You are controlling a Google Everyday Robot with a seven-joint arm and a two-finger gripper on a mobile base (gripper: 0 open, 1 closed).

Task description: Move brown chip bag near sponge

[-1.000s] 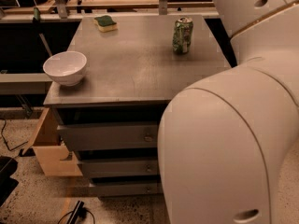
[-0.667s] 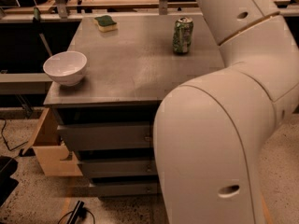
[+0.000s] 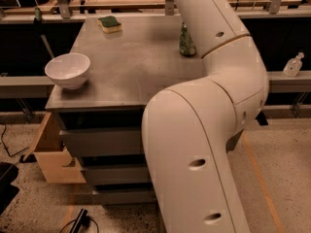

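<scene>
The sponge [image 3: 110, 24], dark green top over a yellow body, lies at the far left corner of the grey table [image 3: 131, 67]. The brown chip bag is not in view. My white arm [image 3: 214, 106] fills the right and middle of the view, bends over the table's right side and runs out of the top edge. The gripper is out of view past that edge.
A white bowl [image 3: 68, 70] sits at the table's front left corner. A green soda can [image 3: 185, 41] stands at the far right, partly behind my arm. Grey drawers [image 3: 102, 142] are under the table, an open wooden box [image 3: 51, 152] at lower left, a clear bottle [image 3: 293, 65] on the right ledge.
My arm has swung left and further over the table, now covering its right edge and part of the green can. The sponge, bowl and can have not moved.
</scene>
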